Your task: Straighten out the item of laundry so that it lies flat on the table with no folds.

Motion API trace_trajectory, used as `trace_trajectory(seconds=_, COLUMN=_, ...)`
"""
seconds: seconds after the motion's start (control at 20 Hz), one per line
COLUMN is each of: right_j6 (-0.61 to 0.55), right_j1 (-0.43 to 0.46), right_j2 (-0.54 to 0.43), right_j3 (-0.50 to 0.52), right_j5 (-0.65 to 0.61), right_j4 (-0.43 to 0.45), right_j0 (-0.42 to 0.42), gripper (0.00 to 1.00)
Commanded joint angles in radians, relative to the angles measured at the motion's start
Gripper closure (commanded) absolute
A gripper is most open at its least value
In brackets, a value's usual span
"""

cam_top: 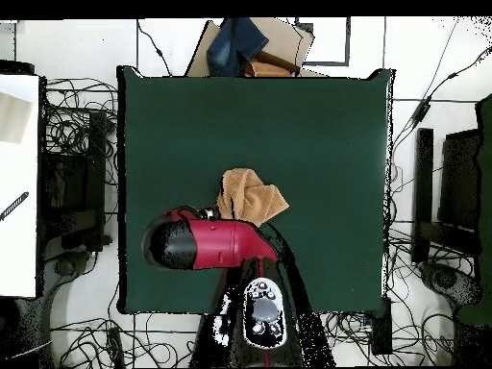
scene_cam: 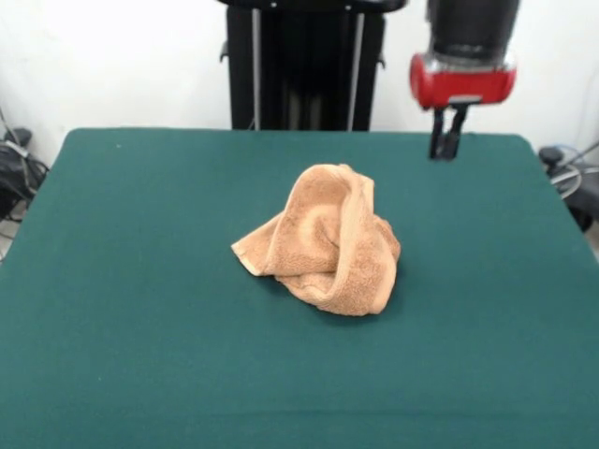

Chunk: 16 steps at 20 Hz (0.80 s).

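Observation:
The tan terry towel (scene_cam: 323,241) lies crumpled in a raised heap near the middle of the green table (scene_cam: 140,281), with folds wrapped over one another and one corner sticking out to the left. My gripper (scene_cam: 445,148) hangs below the red wrist at the upper right, over the table's far right part. It is well clear of the towel, its fingers close together and holding nothing. In the overhead view the towel (cam_top: 252,197) lies just above the red arm (cam_top: 207,242), which hides the gripper.
The black pedestal (scene_cam: 304,65) stands behind the far edge. Cables lie on the floor at both sides (scene_cam: 19,168). In the overhead view a cardboard box with blue cloth (cam_top: 252,46) sits beyond the table's top edge, and a white surface (cam_top: 17,183) stands left.

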<state>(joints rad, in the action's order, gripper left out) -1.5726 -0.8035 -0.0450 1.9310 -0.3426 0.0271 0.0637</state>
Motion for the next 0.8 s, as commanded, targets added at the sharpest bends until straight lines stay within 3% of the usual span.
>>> trace_trajectory(seconds=0.05, right_j6=-0.215, right_j1=-0.081, right_j2=0.025, right_j3=0.096, right_j5=-0.107, right_j4=-0.053, right_j0=-0.003, gripper=1.0)
trace_trajectory(seconds=0.25, right_j6=-0.168, right_j1=-0.071, right_j2=-0.019, right_j3=0.103, right_j5=-0.097, right_j4=-0.054, right_j0=0.045, gripper=1.0)
trace_trajectory(seconds=0.3, right_j6=-0.161, right_j1=-0.069, right_j2=-0.025, right_j3=0.105, right_j5=-0.089, right_j4=-0.052, right_j0=0.052, gripper=0.0)
trace_trajectory(seconds=0.8, right_j6=-0.109, right_j1=0.061, right_j2=-0.08, right_j3=0.064, right_j5=0.049, right_j4=0.005, right_j0=0.125, gripper=0.0)
